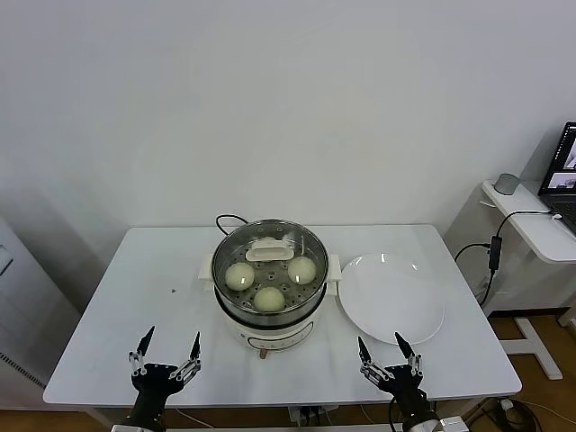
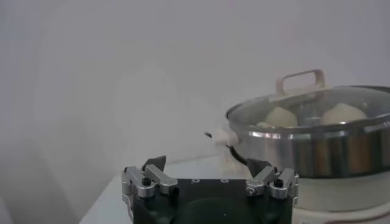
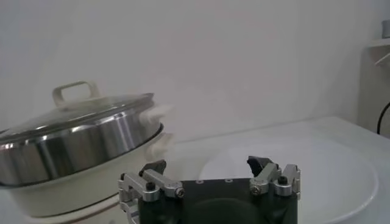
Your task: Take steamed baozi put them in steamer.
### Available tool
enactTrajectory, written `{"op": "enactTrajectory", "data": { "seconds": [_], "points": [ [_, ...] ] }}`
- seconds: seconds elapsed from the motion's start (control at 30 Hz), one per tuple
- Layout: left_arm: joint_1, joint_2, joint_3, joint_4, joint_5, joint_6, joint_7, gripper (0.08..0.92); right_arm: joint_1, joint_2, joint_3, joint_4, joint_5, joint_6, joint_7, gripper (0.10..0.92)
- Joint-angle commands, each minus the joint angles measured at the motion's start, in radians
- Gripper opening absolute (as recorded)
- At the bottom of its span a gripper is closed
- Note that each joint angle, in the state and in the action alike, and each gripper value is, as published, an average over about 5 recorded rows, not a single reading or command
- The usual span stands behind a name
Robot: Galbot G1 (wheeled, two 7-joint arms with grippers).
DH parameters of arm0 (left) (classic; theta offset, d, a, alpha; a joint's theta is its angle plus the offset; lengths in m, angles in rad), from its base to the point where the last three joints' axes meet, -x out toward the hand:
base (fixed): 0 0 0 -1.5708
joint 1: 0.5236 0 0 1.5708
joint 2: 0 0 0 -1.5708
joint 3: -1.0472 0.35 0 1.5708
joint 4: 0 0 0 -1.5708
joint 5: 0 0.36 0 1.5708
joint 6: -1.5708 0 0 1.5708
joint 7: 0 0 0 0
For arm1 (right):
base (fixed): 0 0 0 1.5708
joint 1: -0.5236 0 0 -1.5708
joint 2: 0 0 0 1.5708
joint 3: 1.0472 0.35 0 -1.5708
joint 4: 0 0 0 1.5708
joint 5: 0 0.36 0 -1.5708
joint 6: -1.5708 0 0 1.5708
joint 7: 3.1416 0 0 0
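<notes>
The steamer (image 1: 270,317) stands mid-table on its white base, a glass lid (image 1: 271,251) with a white handle closing it. Through the lid I see three pale round steamed baozi (image 1: 239,275) (image 1: 301,269) (image 1: 269,298) on the perforated tray. My left gripper (image 1: 170,340) hovers open and empty at the table's near edge, left of the steamer. My right gripper (image 1: 379,344) is open and empty at the near edge, in front of the plate. In the left wrist view the gripper (image 2: 207,165) faces the steamer (image 2: 317,149) with baozi (image 2: 279,117) (image 2: 342,113) showing. The right wrist view has that gripper (image 3: 207,164) beside the steamer (image 3: 73,152).
A flat white plate (image 1: 391,297) (image 3: 329,176) lies bare, right of the steamer. A black cord (image 1: 229,219) loops behind the pot. The white table (image 1: 153,270) ends just past my grippers. A side desk (image 1: 540,229) with a laptop stands at far right.
</notes>
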Motion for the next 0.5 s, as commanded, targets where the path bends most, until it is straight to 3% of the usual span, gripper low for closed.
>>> {"op": "enactTrajectory", "data": {
  "seconds": [0.03,0.5],
  "points": [
    [0.037,0.009,-0.007,-0.057,-0.028,0.042,0.031,0.823,-0.013,-0.025,-0.002,0.055,-0.009,-0.048,0.006,0.823],
    [0.043,0.012,-0.015,-0.07,-0.044,0.043,0.043,0.823,-0.004,-0.01,0.013,0.06,-0.021,-0.062,-0.016,0.823]
  ]
}}
